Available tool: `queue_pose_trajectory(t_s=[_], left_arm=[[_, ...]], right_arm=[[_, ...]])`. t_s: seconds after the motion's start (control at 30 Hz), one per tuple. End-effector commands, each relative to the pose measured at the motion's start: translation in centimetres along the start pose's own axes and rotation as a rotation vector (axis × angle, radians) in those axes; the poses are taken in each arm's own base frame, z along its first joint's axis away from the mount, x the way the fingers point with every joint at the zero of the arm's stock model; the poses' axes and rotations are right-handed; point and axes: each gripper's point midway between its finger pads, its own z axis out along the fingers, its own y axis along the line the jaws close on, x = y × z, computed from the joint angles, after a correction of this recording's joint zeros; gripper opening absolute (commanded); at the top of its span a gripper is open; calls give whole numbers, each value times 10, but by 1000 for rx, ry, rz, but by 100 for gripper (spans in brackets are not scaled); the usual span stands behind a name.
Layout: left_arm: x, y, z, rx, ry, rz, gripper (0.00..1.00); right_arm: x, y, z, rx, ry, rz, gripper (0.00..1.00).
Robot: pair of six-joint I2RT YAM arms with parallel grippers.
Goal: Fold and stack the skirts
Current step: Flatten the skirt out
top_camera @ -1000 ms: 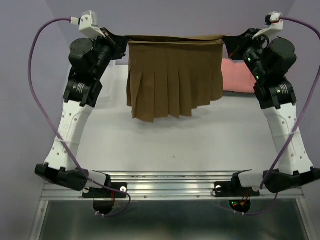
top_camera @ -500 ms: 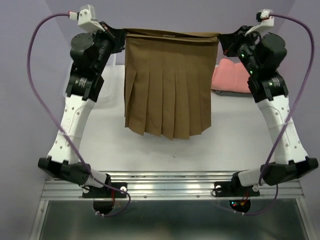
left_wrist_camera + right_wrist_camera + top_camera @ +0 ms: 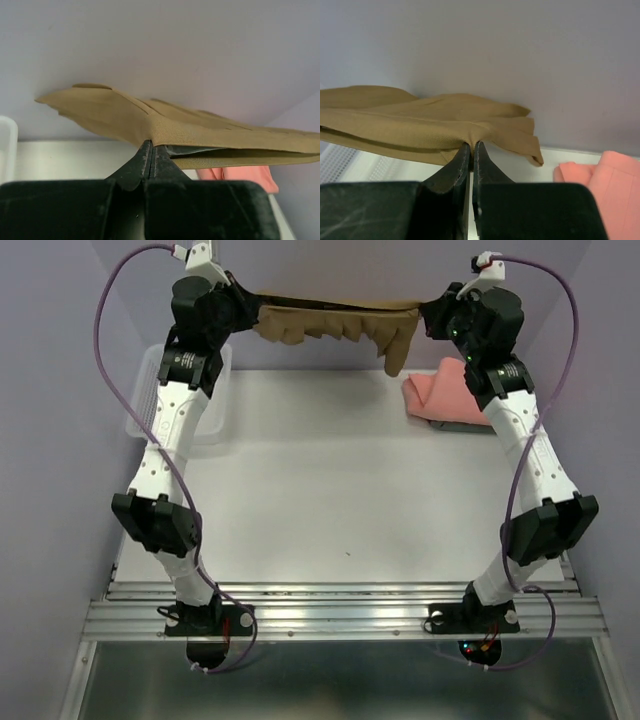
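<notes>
The olive-brown pleated skirt (image 3: 335, 322) hangs stretched in the air along the far wall, its pleats flung back and bunched. My left gripper (image 3: 257, 315) is shut on its left waistband corner (image 3: 155, 132). My right gripper (image 3: 424, 318) is shut on the right corner (image 3: 470, 135). A folded salmon-pink skirt (image 3: 445, 395) lies on the table at the far right, below the right gripper, and also shows in the wrist views (image 3: 240, 173) (image 3: 600, 175). A thin grey edge (image 3: 460, 424) shows under the pink one. Both arms reach far forward.
A white mesh basket (image 3: 150, 400) stands at the far left of the table, partly behind the left arm; its rim shows in the left wrist view (image 3: 7, 145). The white table top (image 3: 340, 500) stretches between the arms, with purple walls round it.
Both arms have swung away toward the far wall, carrying the brown skirt with them. It hung down flat over the table; now it is up at the back with its hem flung rearward.
</notes>
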Motion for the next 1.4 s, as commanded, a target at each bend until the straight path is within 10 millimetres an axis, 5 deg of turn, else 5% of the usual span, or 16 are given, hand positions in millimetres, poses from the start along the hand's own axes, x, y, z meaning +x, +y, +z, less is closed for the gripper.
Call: queue_pose_trajectory(t_s=[0.0, 0.03, 0.07, 0.1, 0.13, 0.17, 0.2, 0.27, 0.4, 0.6, 0.8, 1.1, 1.27, 1.37], left_arm=[[-45, 15, -57, -35, -195, 75, 0], [-23, 22, -57, -31, -166, 79, 0], [-25, 18, -67, -7, -208, 74, 0], [-1, 27, -68, -9, -175, 69, 0], [63, 52, -66, -35, -61, 53, 0], [64, 51, -75, -12, -107, 39, 0], [127, 72, -82, -34, 3, -20, 0], [154, 71, -95, 6, 7, -73, 0], [264, 86, -142, -20, 192, -210, 0], [337, 74, -198, -65, 298, -287, 0], [377, 83, -231, -118, 383, -354, 0], [408, 87, -254, -156, 486, -366, 0], [417, 85, -259, -150, 525, -370, 0], [401, 75, -252, -114, 495, -378, 0]], right_arm=[[-69, -22, -53, 64, -212, -90, 1], [-14, -30, -49, 48, -100, -100, 1], [0, -26, -61, 19, -71, -109, 1], [18, -24, -64, -18, -52, -123, 3], [46, -15, -70, -101, 3, -135, 5], [104, -21, -82, -131, 112, -147, 5], [130, -19, -90, -169, 158, -143, 5], [202, -23, -117, -192, 308, -67, 5], [278, -39, -164, -97, 460, 95, 2], [323, -54, -216, 72, 599, 242, 2], [364, -61, -254, 180, 714, 356, 2], [392, -71, -283, 311, 785, 450, 2], [385, -74, -284, 320, 754, 429, 2], [367, -67, -274, 265, 717, 407, 0]])
